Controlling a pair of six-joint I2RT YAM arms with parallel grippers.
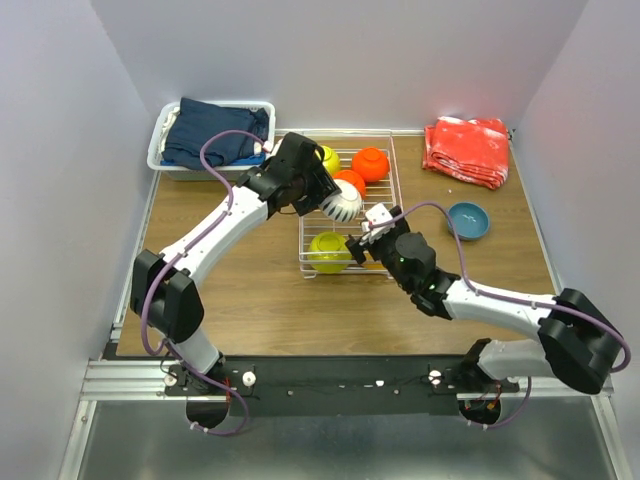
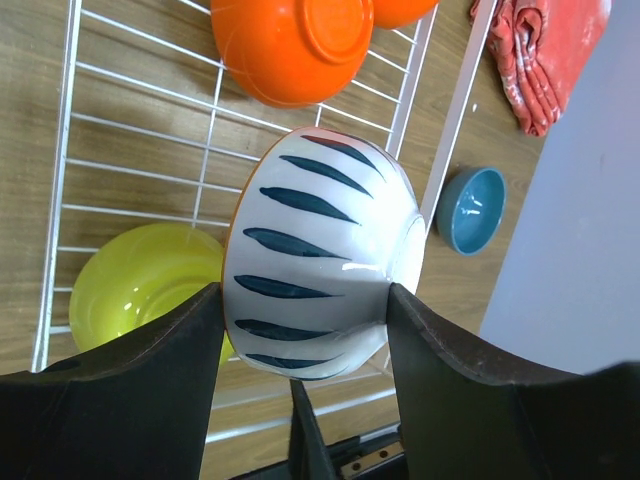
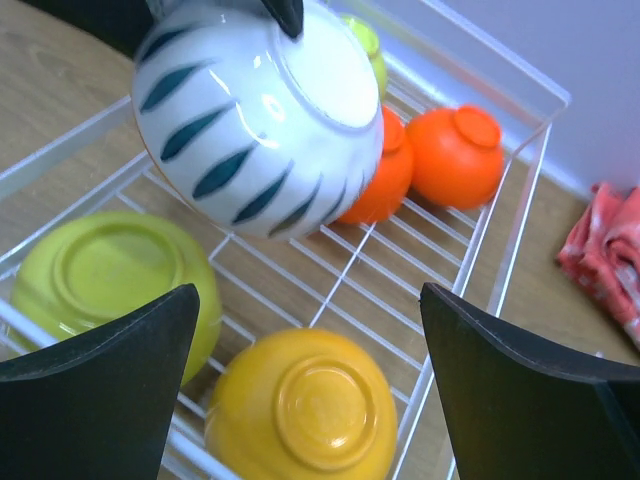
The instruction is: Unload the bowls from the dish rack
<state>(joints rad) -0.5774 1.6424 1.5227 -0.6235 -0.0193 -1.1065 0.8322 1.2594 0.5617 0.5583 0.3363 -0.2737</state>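
My left gripper is shut on the white bowl with dark stripes and holds it tilted above the white wire dish rack. In the left wrist view the fingers clamp the striped bowl on both sides. My right gripper is open and empty, hovering over an upside-down yellow-orange bowl at the rack's near end. A yellow-green bowl, a red-orange bowl, an orange bowl and a second yellow-green bowl lie in the rack. A blue bowl sits on the table to the right.
A white plastic bin of dark-blue cloth stands at the back left. A red cloth lies at the back right. The wooden table is walled on three sides.
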